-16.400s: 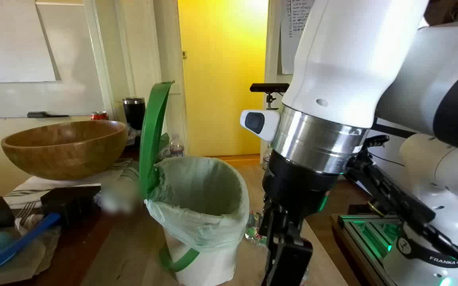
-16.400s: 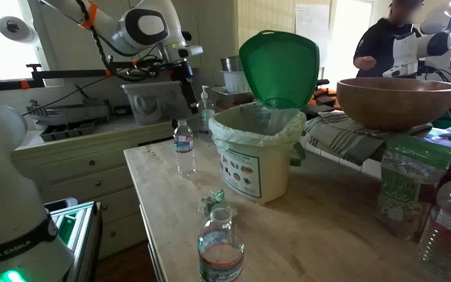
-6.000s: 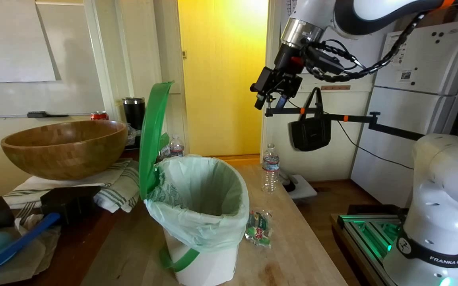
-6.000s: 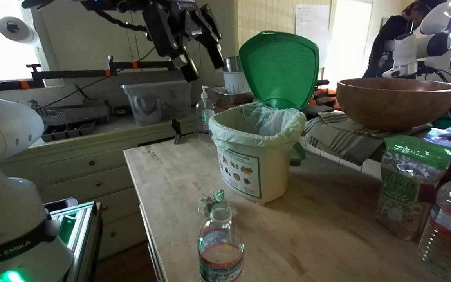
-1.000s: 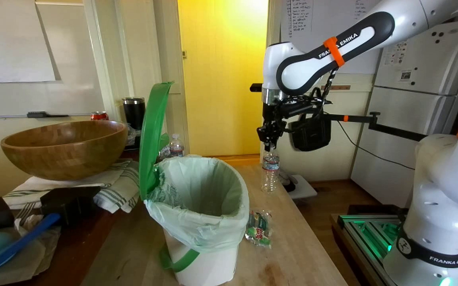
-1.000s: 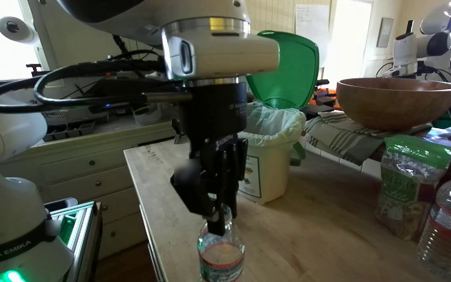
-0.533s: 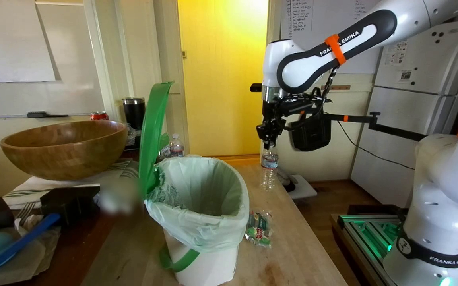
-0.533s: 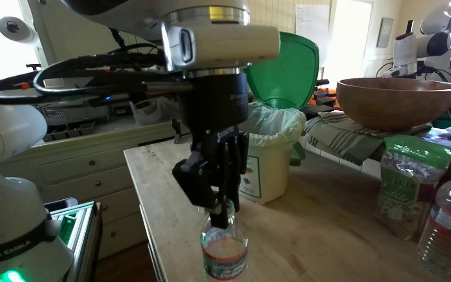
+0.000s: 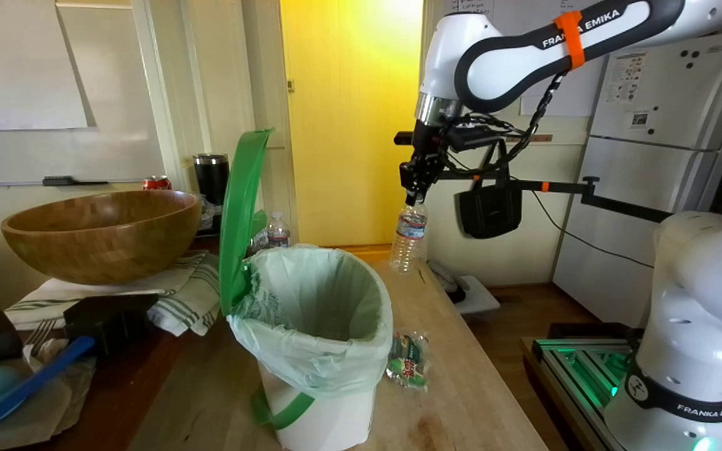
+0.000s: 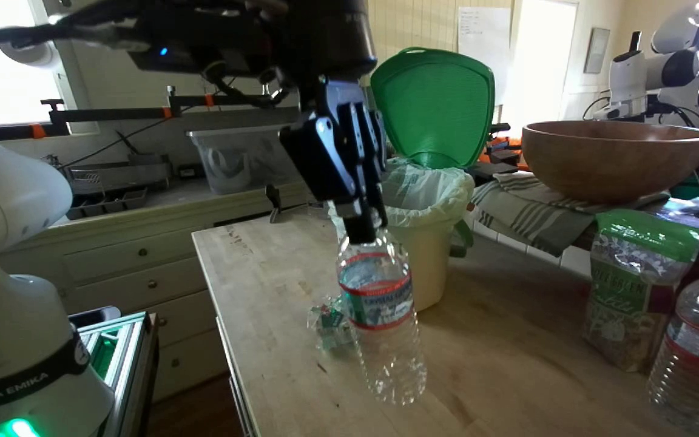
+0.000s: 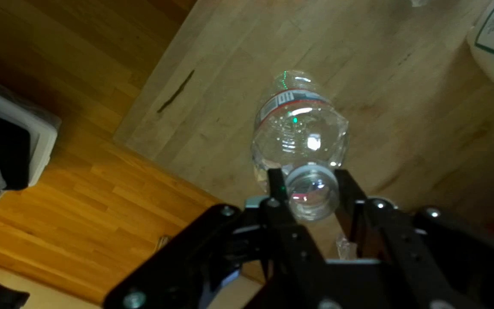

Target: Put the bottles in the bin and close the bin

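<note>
A clear bottle [image 10: 381, 300] with a red and blue label hangs tilted above the wooden counter. My gripper [image 11: 311, 182] is shut on its neck, one finger on each side, as the wrist view shows. The white bin [image 9: 311, 376], lined with a pale green bag, stands on the counter with its green lid [image 10: 437, 112] raised upright. In an exterior view the held bottle [image 9: 409, 241] is off to one side of the bin, on the side away from the lid. A second bottle [image 10: 695, 352] stands beside a salad bag. The bin's bottom is hidden.
A crinkled wrapper [image 9: 407, 360] lies on the counter beside the bin. The wooden bowl [image 10: 616, 161] rests on a striped towel [image 9: 188, 300] beyond the lid. The salad bag [image 10: 638, 297] has a green top. The counter [image 11: 212, 107] ends at an edge above the floor.
The held bottle has been lifted off the counter, moved toward the bin and tilted. An upright bottle seen near the bin in the oldest frames is gone from the counter.
</note>
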You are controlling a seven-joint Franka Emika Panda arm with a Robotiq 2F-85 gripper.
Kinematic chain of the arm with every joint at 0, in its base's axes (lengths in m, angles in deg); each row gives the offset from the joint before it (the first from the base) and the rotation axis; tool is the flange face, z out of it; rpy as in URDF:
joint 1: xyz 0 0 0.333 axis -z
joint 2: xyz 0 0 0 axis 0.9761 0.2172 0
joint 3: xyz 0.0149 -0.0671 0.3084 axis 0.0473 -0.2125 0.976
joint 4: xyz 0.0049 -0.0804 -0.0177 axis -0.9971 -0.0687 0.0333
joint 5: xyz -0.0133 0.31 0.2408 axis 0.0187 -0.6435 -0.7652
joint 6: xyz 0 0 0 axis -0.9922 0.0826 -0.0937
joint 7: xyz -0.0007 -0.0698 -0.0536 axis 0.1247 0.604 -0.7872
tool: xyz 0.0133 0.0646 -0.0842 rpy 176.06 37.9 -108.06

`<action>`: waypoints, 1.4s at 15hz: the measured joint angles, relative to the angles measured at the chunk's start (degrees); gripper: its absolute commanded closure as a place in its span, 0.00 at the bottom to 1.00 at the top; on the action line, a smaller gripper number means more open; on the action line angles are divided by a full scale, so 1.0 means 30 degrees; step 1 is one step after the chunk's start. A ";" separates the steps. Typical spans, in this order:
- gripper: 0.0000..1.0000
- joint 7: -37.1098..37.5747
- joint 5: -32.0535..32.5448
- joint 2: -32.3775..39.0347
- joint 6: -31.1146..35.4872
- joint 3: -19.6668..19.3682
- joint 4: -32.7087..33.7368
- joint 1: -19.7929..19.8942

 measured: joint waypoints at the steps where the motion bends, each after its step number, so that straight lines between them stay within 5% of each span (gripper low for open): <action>1: 0.92 -0.0044 -0.0001 -0.0342 0.0001 0.0164 0.0076 -0.0155; 21: 0.92 -0.3884 -0.2927 -0.2153 0.2927 0.1737 0.0777 -0.5324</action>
